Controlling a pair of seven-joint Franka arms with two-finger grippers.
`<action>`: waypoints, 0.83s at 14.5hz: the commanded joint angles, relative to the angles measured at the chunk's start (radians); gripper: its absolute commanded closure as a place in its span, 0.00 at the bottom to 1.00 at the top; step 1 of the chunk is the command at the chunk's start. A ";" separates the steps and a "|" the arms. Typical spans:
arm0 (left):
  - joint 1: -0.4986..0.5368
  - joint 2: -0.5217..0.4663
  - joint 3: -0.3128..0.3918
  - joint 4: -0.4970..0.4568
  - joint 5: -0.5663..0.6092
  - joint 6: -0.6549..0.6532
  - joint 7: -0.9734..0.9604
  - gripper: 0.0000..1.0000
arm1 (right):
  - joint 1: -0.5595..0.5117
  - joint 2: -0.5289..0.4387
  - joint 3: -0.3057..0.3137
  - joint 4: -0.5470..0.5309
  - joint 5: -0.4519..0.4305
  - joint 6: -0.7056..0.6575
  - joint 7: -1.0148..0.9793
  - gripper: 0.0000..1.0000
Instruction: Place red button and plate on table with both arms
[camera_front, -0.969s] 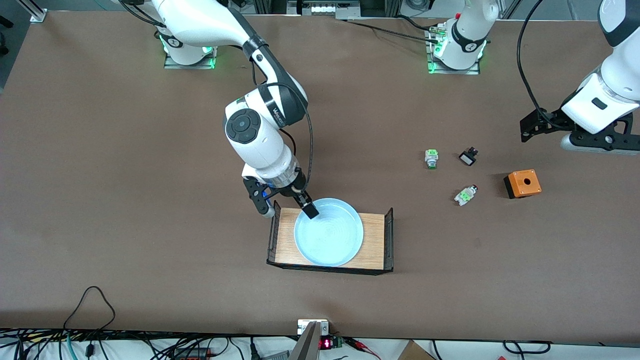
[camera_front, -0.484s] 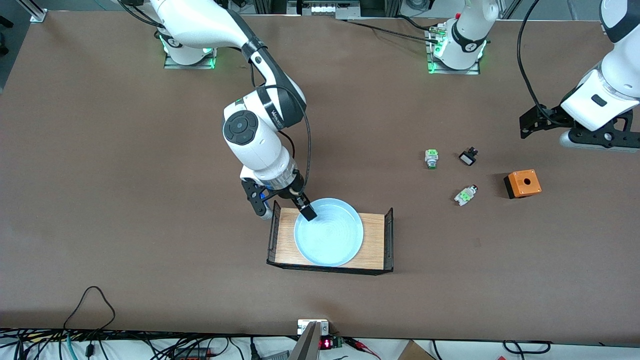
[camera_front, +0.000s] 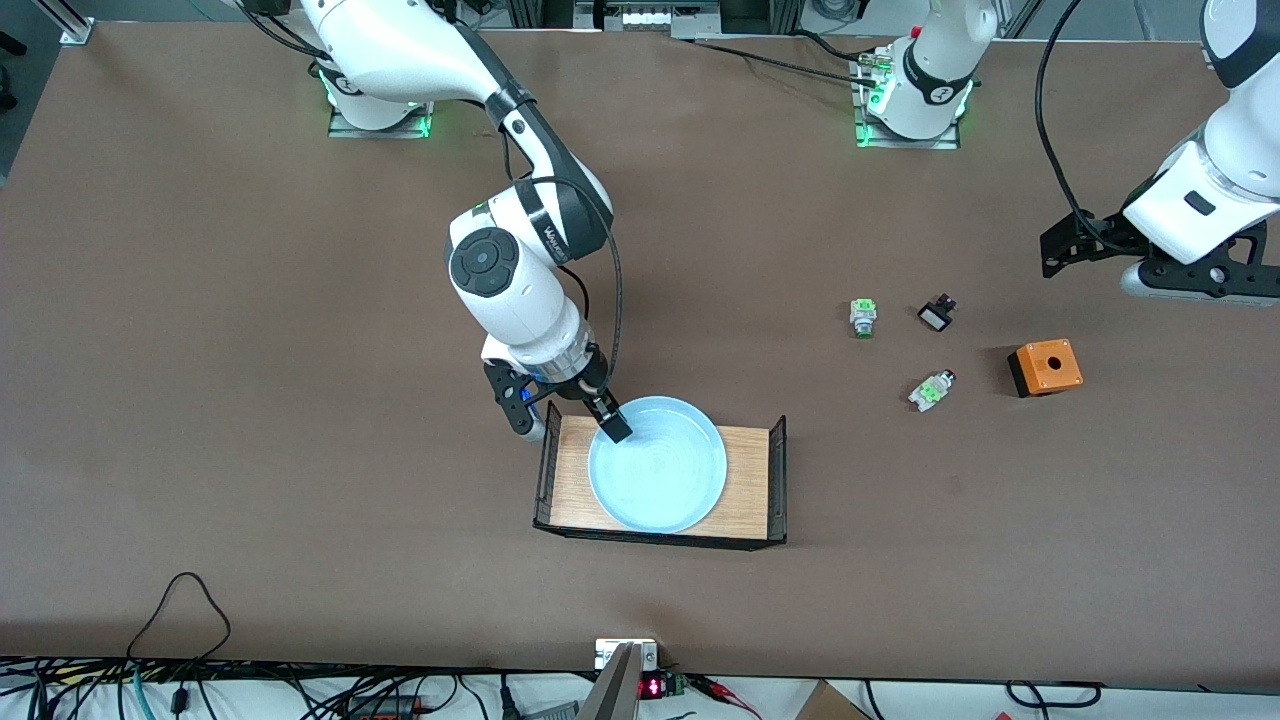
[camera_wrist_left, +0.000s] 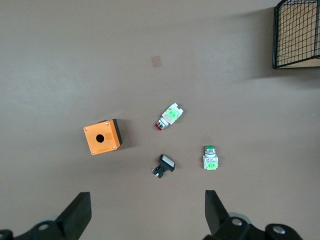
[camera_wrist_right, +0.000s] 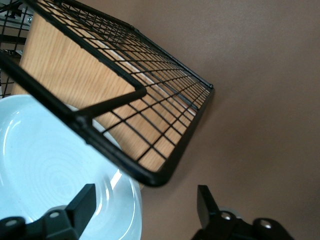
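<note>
The pale-blue plate (camera_front: 657, 465) lies in the light-wood tray (camera_front: 752, 480). My right gripper (camera_front: 568, 418) is open astride the tray's end toward the right arm. One finger (camera_front: 616, 426) is over the plate's inside and the other is outside the mesh. In the right wrist view the plate's rim lies between the jaws of the right gripper (camera_wrist_right: 145, 202), apart from both. The red button (camera_front: 930, 390) lies on the table (camera_front: 300, 400). My left gripper (camera_front: 1200, 282) hangs open over the table's left-arm end. In the left wrist view the red button (camera_wrist_left: 168, 116) lies apart from the left gripper (camera_wrist_left: 145, 215).
Around the red button lie a green-ringed switch (camera_front: 863, 317), a small black-and-white switch (camera_front: 935, 315) and an orange box (camera_front: 1045, 367) with a hole in its top. The tray's black mesh ends (camera_wrist_right: 150, 115) stand higher than the plate's rim. Cables lie along the table's near edge.
My right gripper has shifted slightly at the plate's rim and its jaws have come in a little. The left arm has barely moved. Plate and switches have not moved.
</note>
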 joint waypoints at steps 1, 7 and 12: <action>0.010 0.006 -0.005 0.018 -0.010 -0.019 0.006 0.00 | -0.002 0.003 -0.002 0.005 0.017 0.001 -0.009 0.19; 0.005 0.007 -0.007 0.024 -0.010 -0.019 0.006 0.00 | -0.004 0.003 -0.002 0.004 0.020 0.000 -0.010 0.43; 0.004 0.007 -0.007 0.025 -0.009 -0.019 0.008 0.00 | -0.002 0.000 -0.002 0.001 0.019 0.000 -0.014 0.56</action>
